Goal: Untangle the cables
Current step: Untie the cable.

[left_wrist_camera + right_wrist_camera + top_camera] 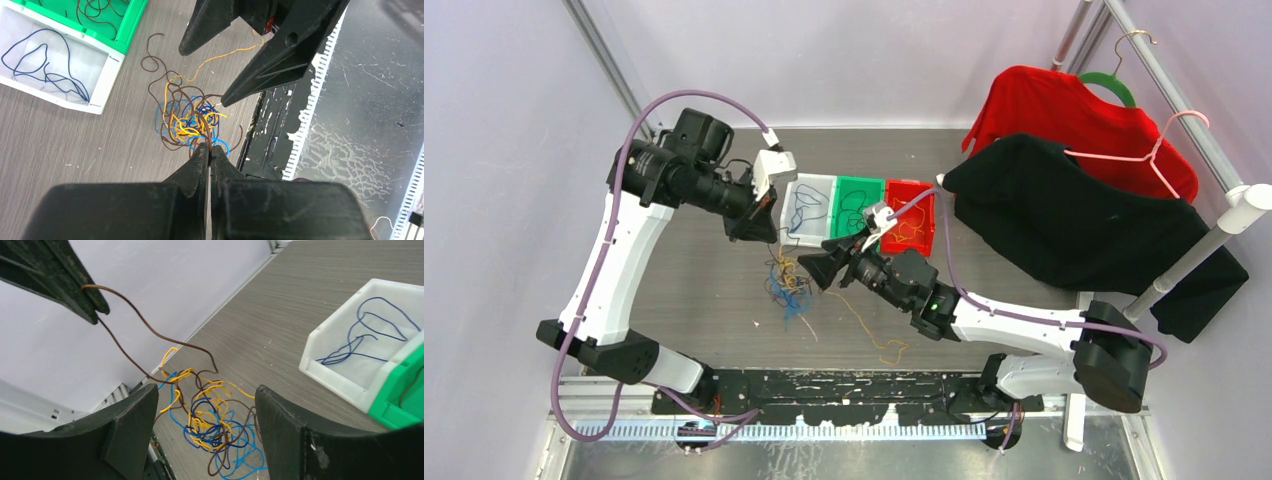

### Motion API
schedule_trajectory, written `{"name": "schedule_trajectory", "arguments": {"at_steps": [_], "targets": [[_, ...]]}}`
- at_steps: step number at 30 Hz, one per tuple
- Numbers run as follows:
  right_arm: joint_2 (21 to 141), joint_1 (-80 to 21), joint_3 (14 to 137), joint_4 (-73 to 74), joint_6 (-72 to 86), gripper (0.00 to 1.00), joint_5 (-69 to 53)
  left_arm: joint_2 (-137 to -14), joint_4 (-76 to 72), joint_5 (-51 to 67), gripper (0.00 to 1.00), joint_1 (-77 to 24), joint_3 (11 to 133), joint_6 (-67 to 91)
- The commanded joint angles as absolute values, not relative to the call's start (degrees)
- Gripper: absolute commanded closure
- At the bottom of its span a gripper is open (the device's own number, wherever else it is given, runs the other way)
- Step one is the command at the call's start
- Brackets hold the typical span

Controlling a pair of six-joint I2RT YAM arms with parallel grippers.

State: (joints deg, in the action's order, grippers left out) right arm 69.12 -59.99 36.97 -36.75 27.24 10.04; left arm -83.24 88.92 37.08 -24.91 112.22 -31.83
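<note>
The cables form a tangle (789, 290) of blue, yellow and brown strands on the grey table. It also shows in the left wrist view as the tangle (192, 120), and between my right fingers as the tangle (220, 425). My left gripper (759, 228) (210, 147) is shut on a brown cable (145, 325) that runs down into the tangle. My right gripper (821, 268) (207, 390) is open, its fingers (260, 65) straddling the tangle from the right without touching it. A loose yellow cable (874, 335) trails toward the near edge.
Three bins stand behind the tangle. The white bin (796, 235) (340, 375) holds a dark blue cable, the green bin (857, 183) brown ones, and the red bin (924, 190) yellow ones. A black shirt (1074, 220) and a red shirt (1064, 110) hang on the right.
</note>
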Motion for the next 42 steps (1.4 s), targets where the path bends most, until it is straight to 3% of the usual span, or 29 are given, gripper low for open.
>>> {"name": "schedule_trajectory", "arguments": {"at_steps": [1, 7, 17, 23, 31, 42], "targets": [[70.22, -60.41, 40.20, -41.63, 28.22, 0.26, 4.10, -82.99, 87.23, 37.46, 1.00, -25.49, 114.32, -31.84], [70.86, -62.89, 41.76, -43.75, 29.66, 0.35, -0.24, -83.25, 85.76, 36.26, 1.00, -25.70, 113.83, -30.29], [79.16, -64.60, 50.18, -44.07, 21.42, 0.37, 5.74, -84.13, 86.66, 36.54, 1.00, -26.88, 114.94, -28.19], [85.60, -64.60, 55.53, -42.37, 17.78, 0.45, 6.56, -84.21, 88.16, 37.65, 1.00, -26.89, 115.98, -27.35], [90.26, -64.60, 50.74, -45.41, 23.13, 0.55, 7.10, -85.64, 86.62, 35.24, 1.00, -26.91, 124.56, -23.58], [98.95, -65.78, 45.10, -51.57, 27.95, 0.51, 12.42, -86.39, 77.30, 29.45, 1.00, -26.90, 133.32, -14.95]]}}
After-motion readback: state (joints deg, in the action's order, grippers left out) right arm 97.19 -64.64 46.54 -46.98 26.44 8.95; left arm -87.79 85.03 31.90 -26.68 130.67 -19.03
